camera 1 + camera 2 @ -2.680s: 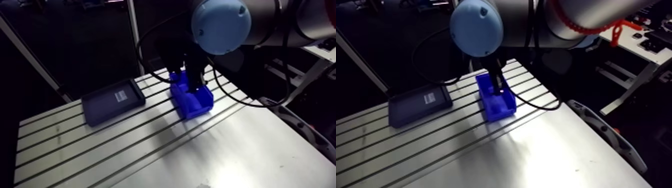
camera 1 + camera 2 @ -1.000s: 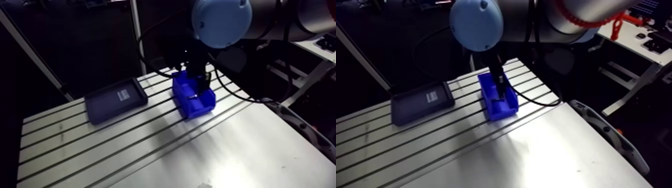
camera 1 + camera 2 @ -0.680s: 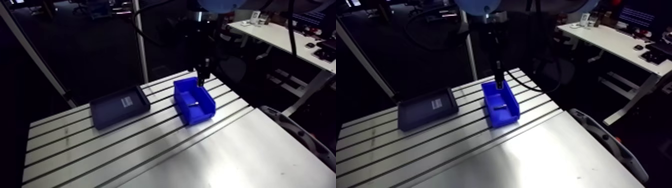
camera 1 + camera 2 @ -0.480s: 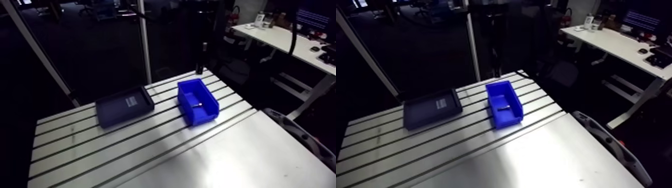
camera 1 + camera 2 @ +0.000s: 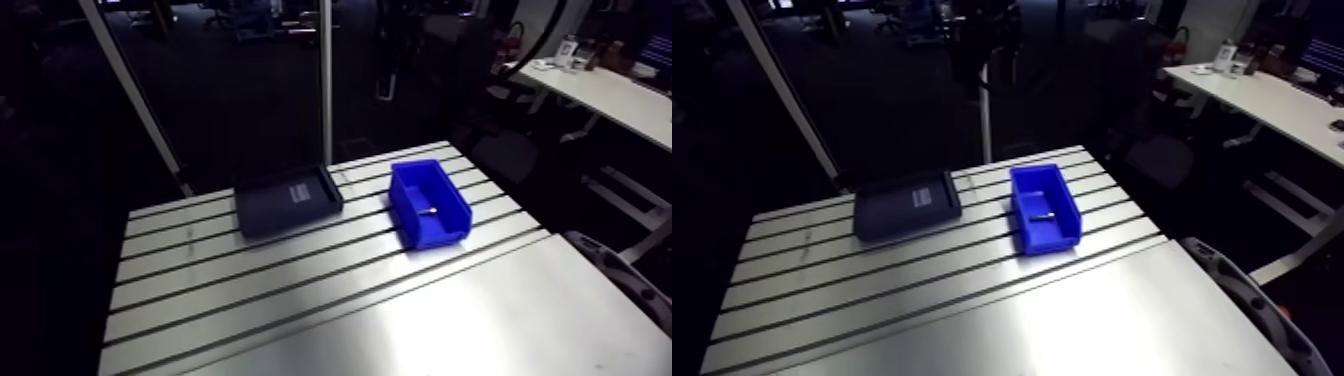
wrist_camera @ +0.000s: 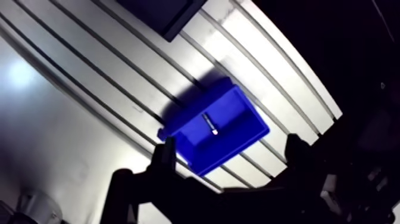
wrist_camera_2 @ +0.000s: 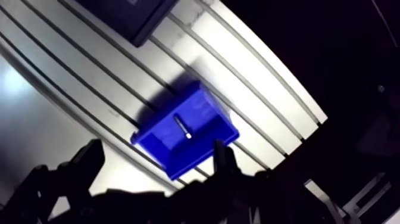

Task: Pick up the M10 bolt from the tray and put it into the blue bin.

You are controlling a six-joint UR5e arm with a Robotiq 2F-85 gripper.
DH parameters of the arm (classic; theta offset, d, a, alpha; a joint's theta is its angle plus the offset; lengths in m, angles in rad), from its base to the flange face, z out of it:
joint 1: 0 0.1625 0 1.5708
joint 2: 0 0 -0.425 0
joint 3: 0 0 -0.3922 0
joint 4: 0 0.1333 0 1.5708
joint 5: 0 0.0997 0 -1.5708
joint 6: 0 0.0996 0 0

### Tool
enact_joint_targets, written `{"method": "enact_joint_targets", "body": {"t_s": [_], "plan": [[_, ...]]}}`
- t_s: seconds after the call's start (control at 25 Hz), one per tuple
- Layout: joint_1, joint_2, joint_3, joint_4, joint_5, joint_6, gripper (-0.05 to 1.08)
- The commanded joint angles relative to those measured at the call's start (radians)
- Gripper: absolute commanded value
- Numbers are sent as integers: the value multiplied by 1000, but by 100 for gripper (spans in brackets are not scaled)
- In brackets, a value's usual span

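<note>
I'm hovering high over the table (image 5: 300, 300), looking down past my gripper (image 6: 231, 143) in the wrist view. I'm holding it wide open: the two dark fingers (image 6: 165, 156) are standing far apart and gripping nothing, with only open air between them.

The blue bin (image 5: 430, 205) is sitting well below me, showing in the gap between the fingers. The M10 bolt (image 6: 209, 124) is lying inside it, flat on the bin's floor near the middle, a thin dark shaft with one pale end catching the light. It is touching nothing but the bin.

In the arm view the bin is resting on the slotted part of the table, toward the right and far side, its long axis running near to far across the slots. The dark tray (image 5: 287, 199) is lying flat to the left of the bin, apart from it and a little farther back, and is showing a small white label on its floor. The near stretch of the table is a smooth plate, glaring under the light.
</note>
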Motion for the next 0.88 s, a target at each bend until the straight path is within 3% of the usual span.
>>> {"method": "enact_joint_targets", "body": {"t_s": [0.04, 0.24, 0.48, 0.88], "plan": [[176, -27, -122, 94, 46, 670, 1], [185, -64, -190, 220, 81, 769, 1], [192, -93, -227, 295, 84, 867, 1], [192, -162, -204, 345, 80, 900, 1]]}}
